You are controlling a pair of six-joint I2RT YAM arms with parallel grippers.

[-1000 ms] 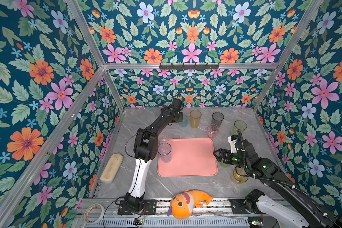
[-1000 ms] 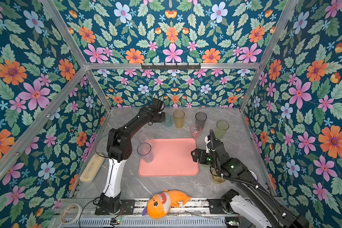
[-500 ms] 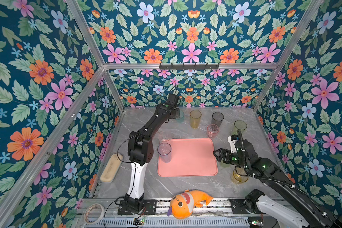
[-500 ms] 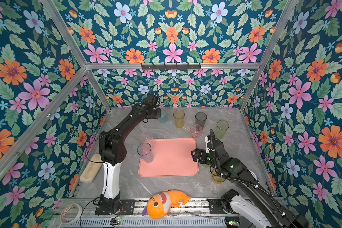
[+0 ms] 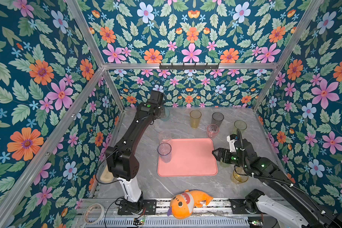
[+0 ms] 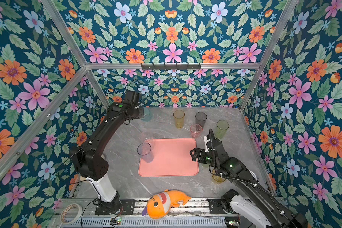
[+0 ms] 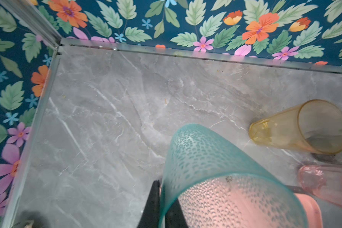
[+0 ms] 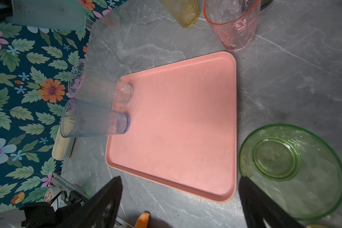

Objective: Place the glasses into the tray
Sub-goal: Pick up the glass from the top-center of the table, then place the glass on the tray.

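The salmon-pink tray [image 5: 188, 158] lies mid-table. A clear glass [image 5: 164, 137] and a blue-grey glass [image 5: 164, 152] stand at its left edge. My left gripper [image 7: 162, 207] is shut on the rim of a teal glass [image 7: 205, 158], held in the air near the back left corner [image 5: 165, 114]. Behind the tray stand an amber glass [image 5: 195, 118], a smoke-grey glass [image 5: 217, 119], a short pink glass [image 5: 212, 130] and a tall green glass [image 5: 239, 127]. My right gripper [image 5: 215, 155] hangs open at the tray's right edge, above a short green glass [image 8: 292, 169]. A yellow glass [image 5: 239, 175] stands beside that arm.
A beige oblong dish [image 5: 106, 173] lies at the left wall, half hidden by the left arm. An orange plush toy [image 5: 186, 201] rests on the front rail, a tape roll [image 5: 94, 213] at the front left. Flowered walls close in the back and sides.
My left arm has carried the teal glass up and to the left, toward the back left corner. The right arm has not moved.
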